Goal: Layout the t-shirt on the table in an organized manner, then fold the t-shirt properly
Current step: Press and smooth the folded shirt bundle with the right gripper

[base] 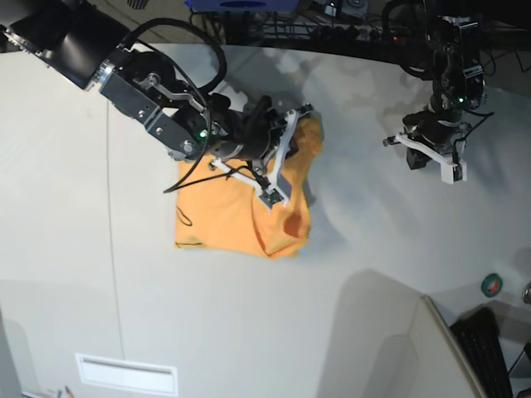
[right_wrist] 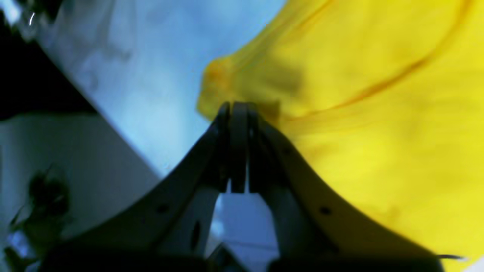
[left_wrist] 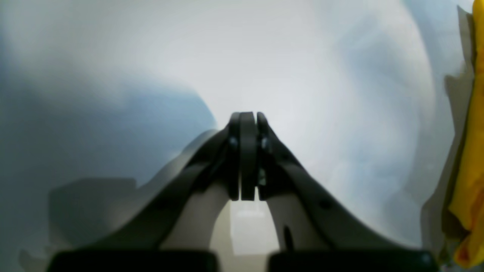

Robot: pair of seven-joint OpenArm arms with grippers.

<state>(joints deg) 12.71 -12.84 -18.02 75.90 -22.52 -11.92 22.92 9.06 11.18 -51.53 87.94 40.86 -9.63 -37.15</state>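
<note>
The orange-yellow t-shirt (base: 220,217) lies bunched near the middle of the light table (base: 373,240), its right part rumpled and folded over. My right gripper (base: 286,157) hovers over that rumpled side. In the right wrist view the right gripper (right_wrist: 236,107) is shut at a puckered edge of the t-shirt (right_wrist: 378,132), with creases running out from the tips. My left gripper (base: 431,157) hangs over bare table to the far right, well apart from the cloth. The left wrist view shows the left gripper (left_wrist: 247,115) shut with nothing in it and the t-shirt (left_wrist: 470,170) at the frame's right edge.
A slanted grey panel (base: 415,356) rises at the bottom right, with a dark keyboard-like object (base: 491,352) and a small green roll (base: 492,284) beside it. Cables crowd the table's far edge (base: 348,16). A thin dark seam (base: 110,215) runs down the left side.
</note>
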